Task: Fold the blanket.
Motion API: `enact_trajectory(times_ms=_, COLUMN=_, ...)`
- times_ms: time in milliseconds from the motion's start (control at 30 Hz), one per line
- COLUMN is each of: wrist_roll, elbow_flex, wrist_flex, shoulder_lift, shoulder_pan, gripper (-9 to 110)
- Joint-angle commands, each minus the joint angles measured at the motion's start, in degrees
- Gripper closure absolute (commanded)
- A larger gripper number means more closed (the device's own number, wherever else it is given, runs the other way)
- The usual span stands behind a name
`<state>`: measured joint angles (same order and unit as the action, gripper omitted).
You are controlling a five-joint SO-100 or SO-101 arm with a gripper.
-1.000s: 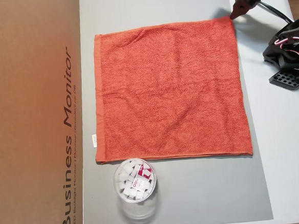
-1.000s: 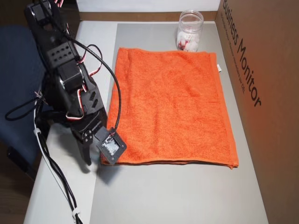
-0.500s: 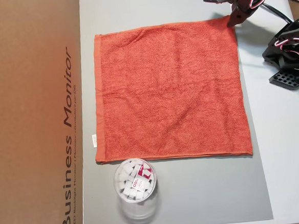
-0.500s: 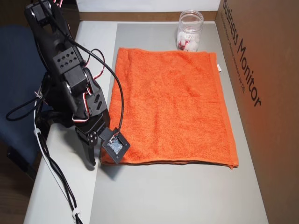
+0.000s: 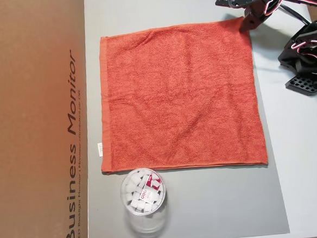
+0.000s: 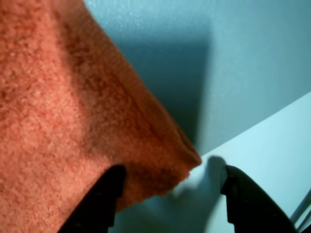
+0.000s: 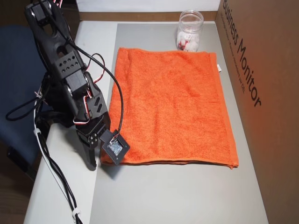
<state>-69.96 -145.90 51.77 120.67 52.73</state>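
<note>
The black two-finger gripper straddles the flat orange-red terry-cloth blanket's corner, jaws spread, holding nothing, positioned to pinch it.

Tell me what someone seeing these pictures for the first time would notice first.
The big orange-red blanket spread flat on the grey mat grabs the eye. Next comes the black gripper, open at one blanket corner in the wrist view. A clear plastic jar sits just off the blanket's edge, beside a tall cardboard box.
</note>
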Motion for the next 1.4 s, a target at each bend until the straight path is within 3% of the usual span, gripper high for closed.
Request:
enact_trajectory(times_ms=0, wrist_roll=-0.4, elbow_flex=-0.3, wrist_flex=-2.5, shoulder_lift=0.3, shoulder_pan=-0.2, gripper=81)
enact_trajectory(times_ms=533, wrist_roll=-7.6, elbow_flex=-3.3, wrist_flex=-8.6, shoulder_lift=0.3, shoulder_pan=-6.0, gripper=81)
enact_trajectory(times_ms=1133, wrist_roll=-8.1, elbow_flex=-4.2, wrist_flex=-8.7, shoulder_lift=0.3, shoulder_pan=-6.9, gripper=102)
enact_trajectory(times_ms=1367, wrist_roll=-8.1, elbow_flex=-4.1, wrist_flex=-8.6, shoulder_lift=0.4, shoulder_pan=-6.9, gripper=102)
